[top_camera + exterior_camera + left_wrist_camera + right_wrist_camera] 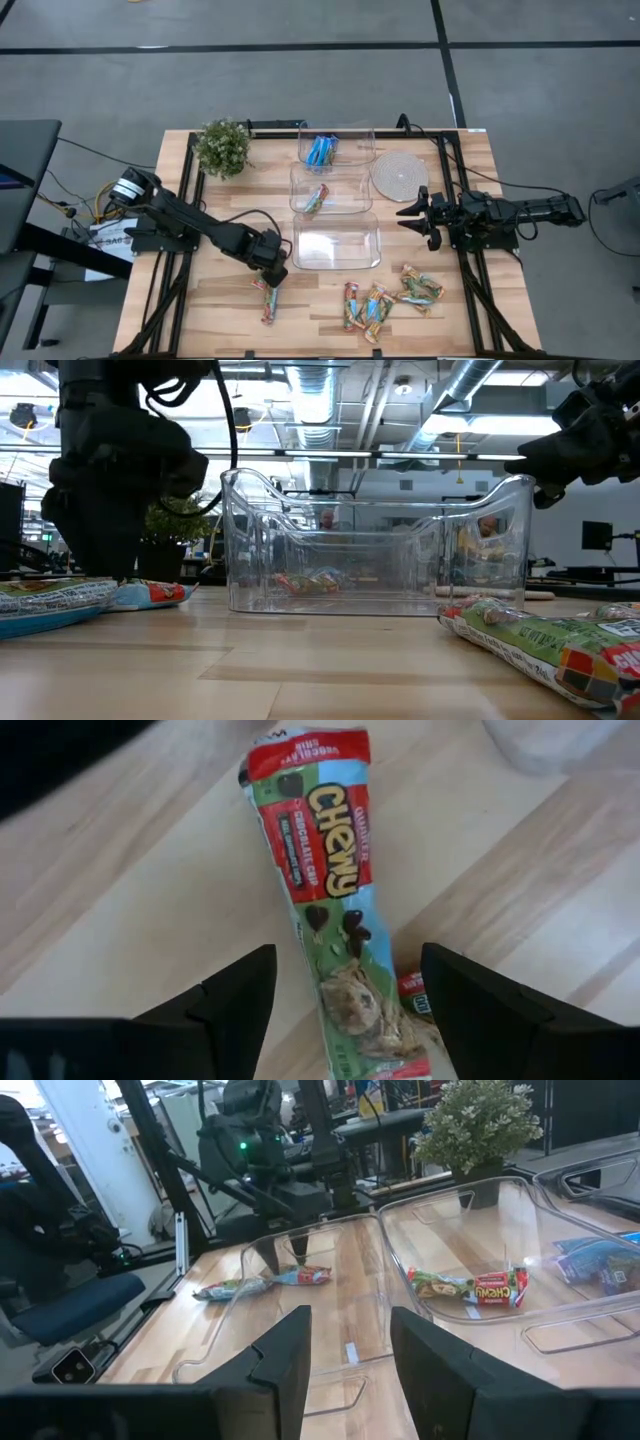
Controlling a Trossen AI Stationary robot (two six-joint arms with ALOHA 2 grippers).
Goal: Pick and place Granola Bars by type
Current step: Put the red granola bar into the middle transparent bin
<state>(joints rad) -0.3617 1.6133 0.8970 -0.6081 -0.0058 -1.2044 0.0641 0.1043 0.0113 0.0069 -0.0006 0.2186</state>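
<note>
Left wrist view: glossy crinkled oblong bar (pixel 335 910) on wood-grain table (pixel 120 910).

My bench is a pale wooden table (pixel 230 320) on a black metal frame, standing on grey concrete (pixel 300 90) crossed by dark seams. Looking level across it, I see exposed silver ducts (pixel 320 405) and strip lights overhead. A blue office chair (pixel 70 1305) sits beside the table, with dark equipment stands behind.
</note>
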